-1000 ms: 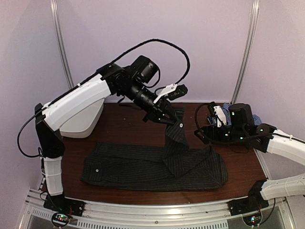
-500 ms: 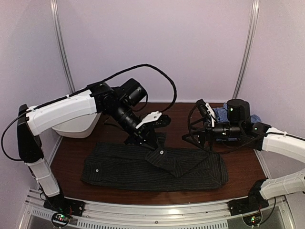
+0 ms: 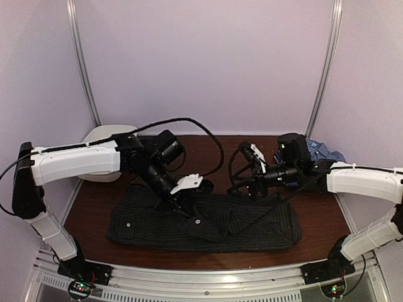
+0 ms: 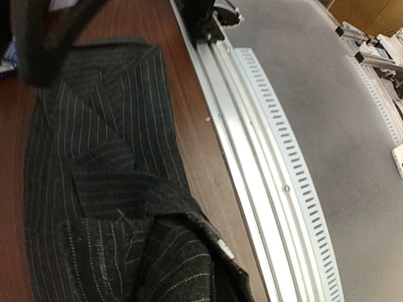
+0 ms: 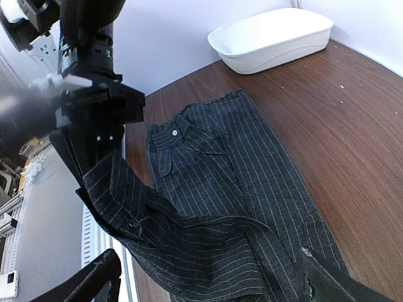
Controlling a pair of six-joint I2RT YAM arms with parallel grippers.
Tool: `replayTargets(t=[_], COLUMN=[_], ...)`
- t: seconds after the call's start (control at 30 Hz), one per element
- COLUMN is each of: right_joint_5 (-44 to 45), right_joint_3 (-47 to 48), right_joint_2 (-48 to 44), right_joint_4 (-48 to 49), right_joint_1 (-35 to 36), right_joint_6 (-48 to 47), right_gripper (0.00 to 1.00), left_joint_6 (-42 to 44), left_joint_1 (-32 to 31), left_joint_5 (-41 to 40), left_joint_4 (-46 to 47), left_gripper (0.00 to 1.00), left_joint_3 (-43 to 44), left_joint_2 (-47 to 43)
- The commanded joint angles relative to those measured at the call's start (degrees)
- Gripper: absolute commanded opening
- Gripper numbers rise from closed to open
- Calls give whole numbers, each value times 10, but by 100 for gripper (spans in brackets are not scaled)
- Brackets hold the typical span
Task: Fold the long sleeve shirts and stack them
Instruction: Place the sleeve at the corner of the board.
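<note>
Top view, we see the black pinstripe shirt (image 3: 252,220) flat along the worktop's (image 3: 94,201) near edge and the checked shirt (image 3: 322,151) bunched far right. Left tool (image 3: 181,200) is clamped on the cuff (image 3: 197,220). Right tool (image 5: 208,264) has its jaws apart and holds nothing. We judge the sleeve could land crooked, or drag along if the cloth snags on release.

no legible text, no labels, brands or numbers anywhere

White-shelled left arm (image 3: 75,160), matching right arm (image 3: 364,179), black joints (image 3: 24,189), looping black cables (image 3: 182,119), black left claw (image 3: 187,211)
</note>
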Motion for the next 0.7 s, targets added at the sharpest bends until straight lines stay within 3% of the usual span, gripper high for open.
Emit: replayTargets(t=[0.0,0.27,0.67], right_joint_5=[57,105,35], right_joint_3=[16,11,34], right_joint_2=[24,66,118], right_joint_4=[-6,-7,-46], right_joint_1=[1,-35,-49], right_joint_6=[10,72,53], right_gripper=[95,94,94], left_joint_6=[-34,-48,-38], left_joint_1=[-6,-79,-201], left_joint_5=[-87,-138,-270], left_joint_4=[41,98,61], left_gripper=[0,0,0], left_joint_3=[-66,-95,-59], left_joint_2=[-17,9,78])
